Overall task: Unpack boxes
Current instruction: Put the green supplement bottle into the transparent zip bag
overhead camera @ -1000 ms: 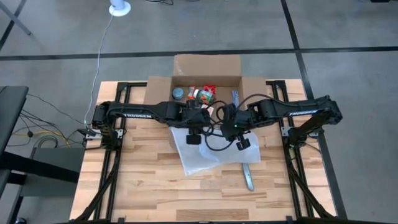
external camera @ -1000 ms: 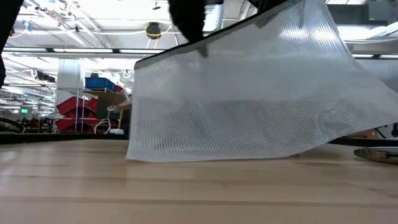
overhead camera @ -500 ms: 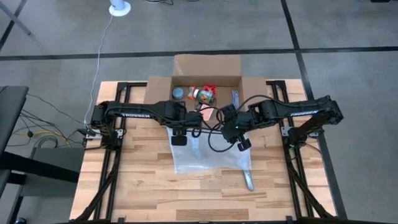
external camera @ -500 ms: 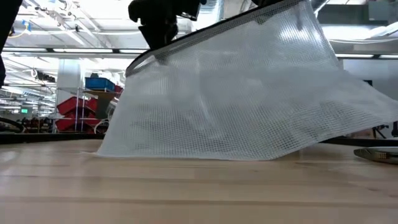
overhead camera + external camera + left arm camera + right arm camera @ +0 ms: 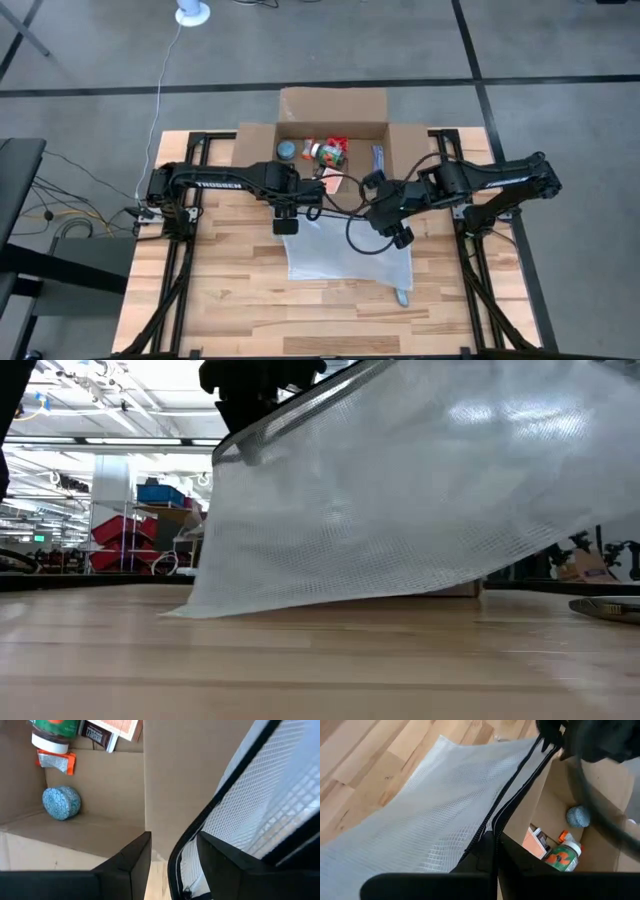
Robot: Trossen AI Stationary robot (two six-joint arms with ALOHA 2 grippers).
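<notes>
The brown cardboard box (image 5: 330,125) stands open at the table's far edge, with a blue ball (image 5: 61,802), a green-labelled bottle (image 5: 325,153) and packets inside. In front of it a clear mesh zip bag (image 5: 350,250) is held up between my two grippers, and its lower end lies on the table. My left gripper (image 5: 298,203) is at the bag's left top corner. My right gripper (image 5: 378,205) is shut farther right on the zip edge. My left gripper has the bag's black zip edge (image 5: 181,860) at its left end between its two fingers, with some gap still showing beside it. That corner (image 5: 238,450) hangs raised above the table. My right gripper pinches the zip edge (image 5: 492,827) between its shut fingers, coming from the table's right. The black edge (image 5: 525,765) runs drawn straight toward the left gripper, and the mesh hangs below.
A grey tool (image 5: 402,295) lies on the table and pokes out from under the bag's near right corner; the low view shows it at the right (image 5: 605,607). Bare wood lies left of the bag and along the near edge.
My left gripper has gone toward the table's left edge and my right gripper a little toward the right and near edges. The bag's top edge has drawn out straight between them. Its mesh has spread and swung right, over most of the grey tool.
</notes>
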